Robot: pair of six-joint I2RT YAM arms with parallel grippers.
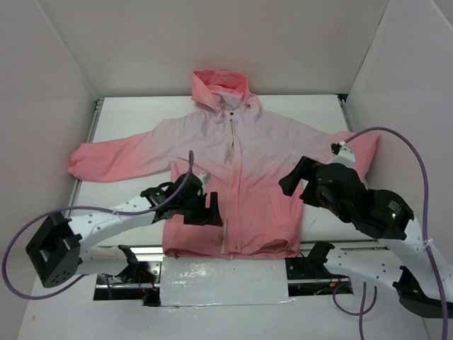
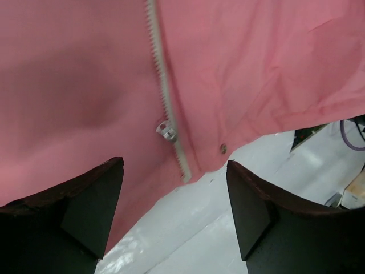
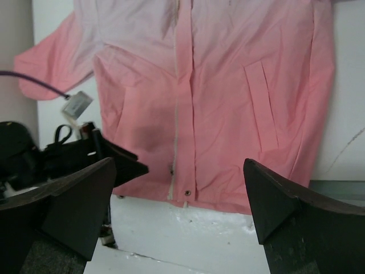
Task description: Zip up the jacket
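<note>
Laid flat on the white counter [image 1: 127, 120]: one jacket [image 1: 262, 156], hood far, hem at the near edge. Two grippers, both spread wide and empty. Left gripper [image 2: 174, 165] low over the hem around the zipper [image 2: 162, 74]; right gripper [image 3: 179, 162] above the jacket's right side. One zipper, one metal slider [image 2: 166, 130] near its bottom end, one snap [image 2: 223, 148] just right.
</note>
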